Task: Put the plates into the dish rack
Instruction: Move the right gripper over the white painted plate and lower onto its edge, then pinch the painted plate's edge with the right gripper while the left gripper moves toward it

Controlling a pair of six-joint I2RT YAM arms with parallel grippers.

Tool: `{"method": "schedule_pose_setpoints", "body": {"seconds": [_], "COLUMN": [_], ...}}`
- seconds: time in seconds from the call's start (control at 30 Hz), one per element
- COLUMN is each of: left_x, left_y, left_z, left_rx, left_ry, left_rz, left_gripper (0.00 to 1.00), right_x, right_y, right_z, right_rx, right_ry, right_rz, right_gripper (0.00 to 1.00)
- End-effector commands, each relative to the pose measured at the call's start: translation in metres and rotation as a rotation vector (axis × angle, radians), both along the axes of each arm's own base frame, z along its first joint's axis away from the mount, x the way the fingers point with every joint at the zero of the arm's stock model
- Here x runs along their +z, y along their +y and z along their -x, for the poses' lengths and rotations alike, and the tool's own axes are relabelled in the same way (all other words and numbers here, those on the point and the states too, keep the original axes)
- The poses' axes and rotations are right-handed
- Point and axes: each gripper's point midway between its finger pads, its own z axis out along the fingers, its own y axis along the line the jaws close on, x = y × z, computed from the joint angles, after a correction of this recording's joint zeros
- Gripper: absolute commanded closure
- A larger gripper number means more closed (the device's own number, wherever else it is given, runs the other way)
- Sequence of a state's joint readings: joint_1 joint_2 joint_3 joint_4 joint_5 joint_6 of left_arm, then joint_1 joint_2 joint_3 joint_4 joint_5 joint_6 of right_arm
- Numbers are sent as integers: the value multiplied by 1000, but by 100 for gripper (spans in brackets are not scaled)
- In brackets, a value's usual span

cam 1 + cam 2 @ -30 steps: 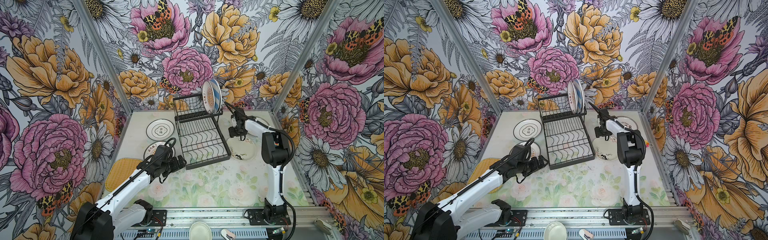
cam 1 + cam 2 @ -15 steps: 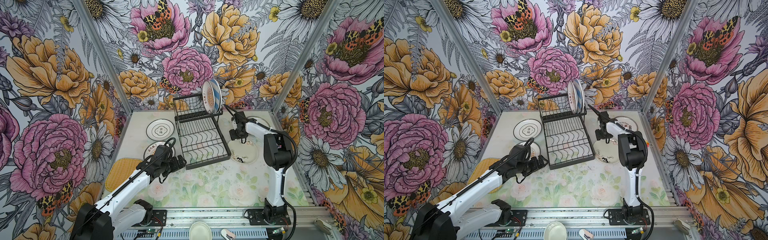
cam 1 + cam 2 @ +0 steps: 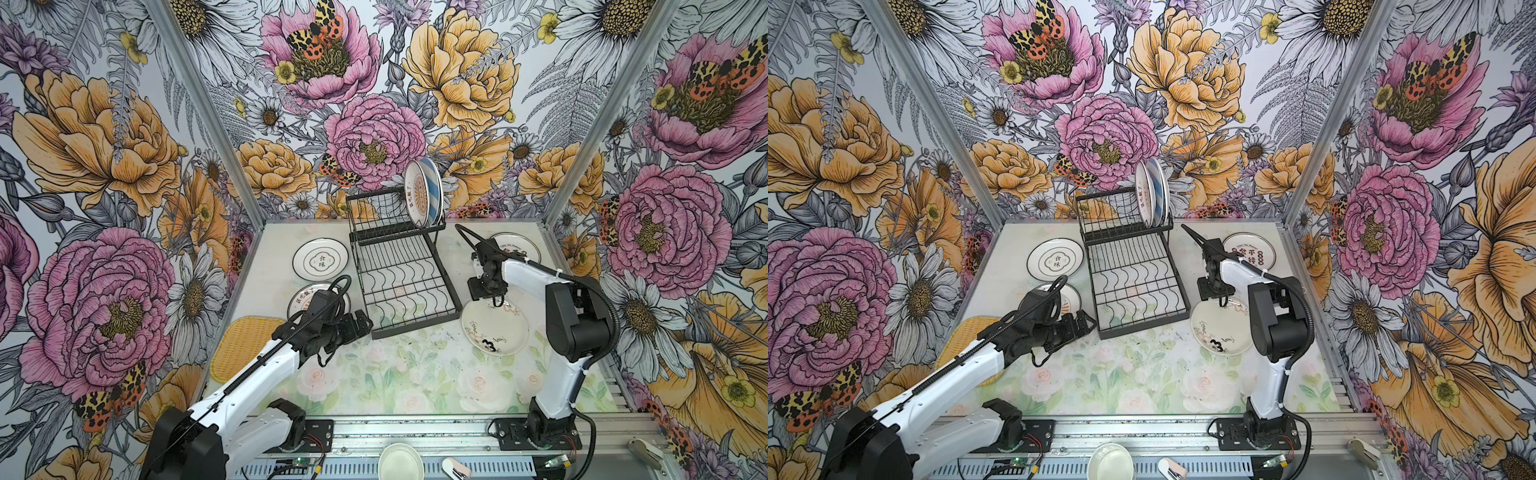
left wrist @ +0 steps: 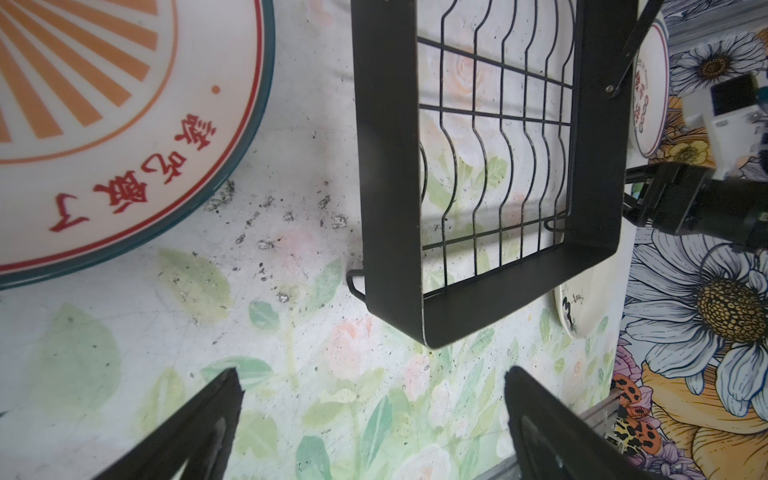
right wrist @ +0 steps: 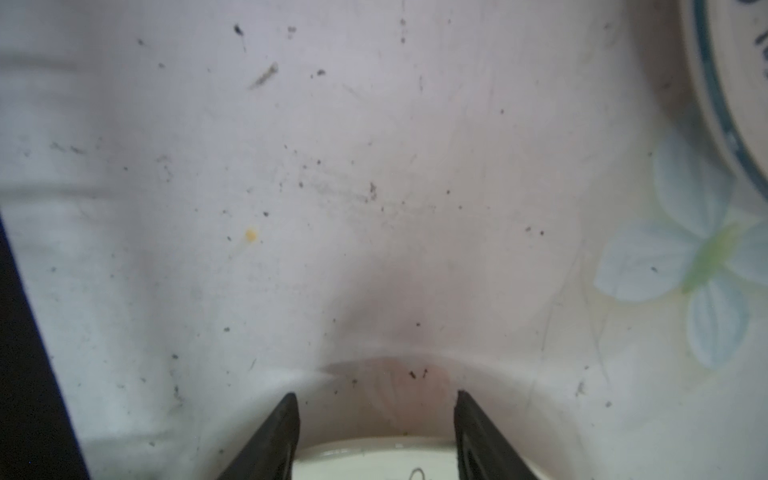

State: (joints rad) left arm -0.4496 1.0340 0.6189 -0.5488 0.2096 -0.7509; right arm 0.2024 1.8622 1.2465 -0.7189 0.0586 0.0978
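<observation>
Lower left in a top view, the left tool (image 3: 364, 326) hangs jaws wide apart by the near corner of the rack (image 3: 415, 322). Right of centre, the right tool (image 3: 490, 301), jaws apart, sits over the far rim of the doodle plate (image 3: 494, 332). Upper centre, two plates (image 3: 422, 195) stand in the rack's top tier.
</observation>
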Motion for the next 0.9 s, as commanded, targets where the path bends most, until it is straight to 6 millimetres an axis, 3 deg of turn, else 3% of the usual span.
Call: {"method": "schedule_pose_setpoints", "body": {"seconds": [0.0,0.13,0.23,0.43,0.63,0.87], "left_x": [7,8,8,9,9,8], "left_y": [-3,-4,-3,-5,-7,-8], "left_z": [-3,-3,-2,-3,-4,-4], "left_rx": [-25,-26,-26,-33,-38,-47], "left_ry": [-40,-43,-44,-47,-50,-49], "left_rz": [-2,1,1,0,-5,-4], "left_gripper": [1,1,1,1,1,1], "right_x": [3,2,16,50,35,17], "right_y": [2,7,6,-28,-75,-83], "right_z": [28,53,60,56,66,68], "right_rx": [-12,-16,-39,-192,-409,-546], "right_ry": [44,76,45,-56,-42,-21], "right_rz": [-1,-23,-42,-112,-209,-408], "right_gripper": [41,41,40,31,18,17]}}
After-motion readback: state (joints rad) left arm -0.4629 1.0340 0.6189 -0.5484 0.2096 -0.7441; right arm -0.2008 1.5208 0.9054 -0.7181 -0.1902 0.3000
